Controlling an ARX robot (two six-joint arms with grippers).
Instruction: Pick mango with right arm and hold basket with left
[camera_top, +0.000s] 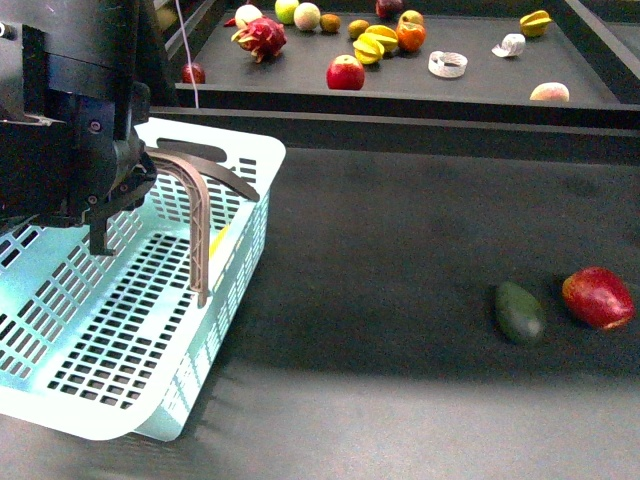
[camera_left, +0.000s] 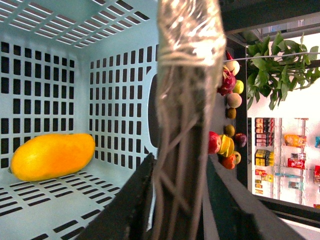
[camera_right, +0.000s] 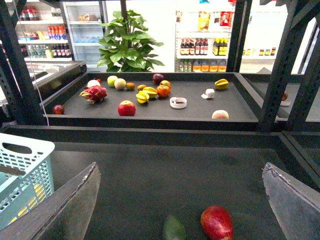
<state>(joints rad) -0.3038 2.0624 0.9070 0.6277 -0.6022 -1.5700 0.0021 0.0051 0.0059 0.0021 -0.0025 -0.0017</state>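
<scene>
The light blue basket (camera_top: 250, 152) stands at the left of the dark table, and its corner also shows in the right wrist view (camera_right: 30, 170). My left gripper (camera_top: 135, 180) is partly open around one brown swing handle (camera_top: 200, 215), held raised over the basket. In the left wrist view the handle (camera_left: 187, 100) runs between the dark fingers of the left gripper (camera_left: 180, 167). The yellow-orange mango (camera_left: 52, 156) lies on the basket (camera_left: 115, 75) floor against its slotted wall. My right gripper (camera_right: 182, 200) is open above the table with nothing between its fingers (camera_right: 75, 210); it is outside the front view.
A dark green oval fruit (camera_top: 520, 312) and a red fruit (camera_top: 598, 297) lie side by side on the table at the right, below the right gripper. Behind a raised ledge (camera_top: 420, 130), a back shelf holds several fruits, including a red apple (camera_top: 345, 72) and a dragon fruit (camera_top: 262, 38).
</scene>
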